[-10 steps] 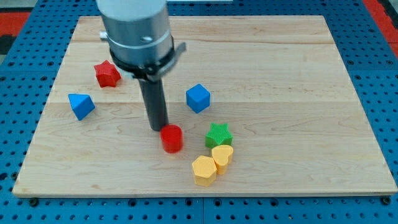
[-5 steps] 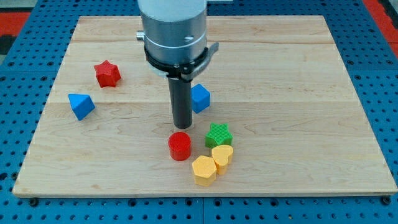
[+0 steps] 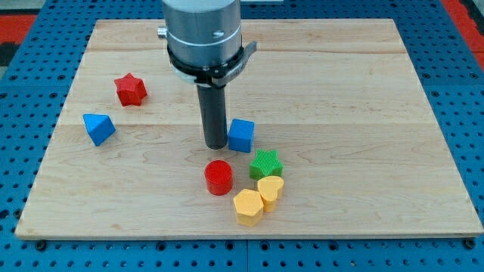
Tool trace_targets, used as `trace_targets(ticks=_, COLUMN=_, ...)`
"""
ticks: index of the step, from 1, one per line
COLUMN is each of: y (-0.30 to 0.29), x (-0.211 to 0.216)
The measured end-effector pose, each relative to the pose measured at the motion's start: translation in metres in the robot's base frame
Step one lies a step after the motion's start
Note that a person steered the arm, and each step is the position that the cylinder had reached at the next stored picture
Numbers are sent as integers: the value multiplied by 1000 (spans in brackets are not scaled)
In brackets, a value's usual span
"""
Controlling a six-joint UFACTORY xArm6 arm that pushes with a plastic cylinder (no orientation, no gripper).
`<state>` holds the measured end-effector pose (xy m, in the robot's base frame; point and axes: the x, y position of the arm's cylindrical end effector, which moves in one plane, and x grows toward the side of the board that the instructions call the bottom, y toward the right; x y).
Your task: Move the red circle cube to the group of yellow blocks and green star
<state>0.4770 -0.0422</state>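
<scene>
One blue cube [image 3: 241, 135] touches my tip [image 3: 215, 145].

Red circle block [image 3: 218, 177], bright red all over, top face slightly lighter. Red star block [image 3: 130, 89], same red. Green star [image 3: 266, 162], vivid green w/ ridged sides. 2 yellow blocks: yellow hexagon block [image 3: 248, 206], orange-yellow; yellow heart block [image 3: 270, 188], paler yellow. Blue cube [image 3: 241, 135] & blue triangular block [image 3: 99, 128], both mid blue. Rod dark grey/black down to my tip [image 3: 215, 144]; arm housing [image 3: 202, 34] above silver-grey. Wooden board [image 3: 363, 113] pale tan w/ faint grain lines. Surround [image 3: 461, 75] blue pegboard w/ dot pattern, red patches at top corners.
</scene>
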Motion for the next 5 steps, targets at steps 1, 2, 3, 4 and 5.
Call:
trace_targets(ticks=1, y=-35, x=-47)
trace_targets(ticks=2, y=10, x=-83)
trace_targets(ticks=3, y=60, x=-46)
trace_targets(ticks=4, y=48, x=-20)
trace_targets(ticks=5, y=40, x=-105)
